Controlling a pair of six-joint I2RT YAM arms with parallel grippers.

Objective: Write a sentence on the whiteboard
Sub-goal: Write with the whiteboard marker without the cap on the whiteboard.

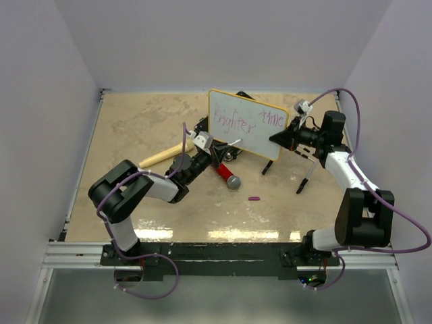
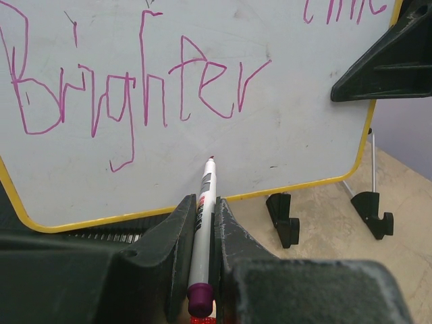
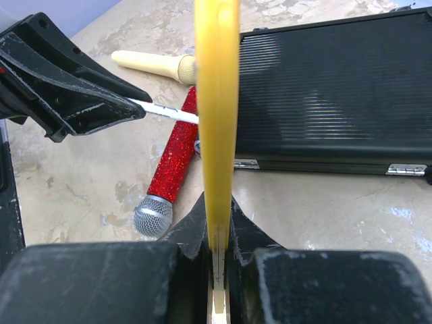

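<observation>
The whiteboard [image 1: 246,123] with a yellow rim is held up, tilted, in the middle of the table. Purple words "Brighter" [image 2: 135,94] and "time" [image 1: 272,119] are on it. My left gripper [image 1: 214,150] is shut on a white marker [image 2: 202,223] with a purple end; its tip touches or nearly touches the board below "Brighter". My right gripper [image 1: 278,138] is shut on the board's right edge; in the right wrist view the yellow rim [image 3: 217,101] runs edge-on between its fingers. The left gripper with the marker also shows in that view [image 3: 135,104].
A black ribbed case [image 3: 324,94] lies behind the board. A red glitter microphone [image 1: 226,175] and a cream microphone [image 1: 162,157] lie below and left of the board. A purple cap [image 1: 254,198] lies on the table. A black clip foot [image 2: 283,217] and a stand leg [image 1: 304,182] stand below the board.
</observation>
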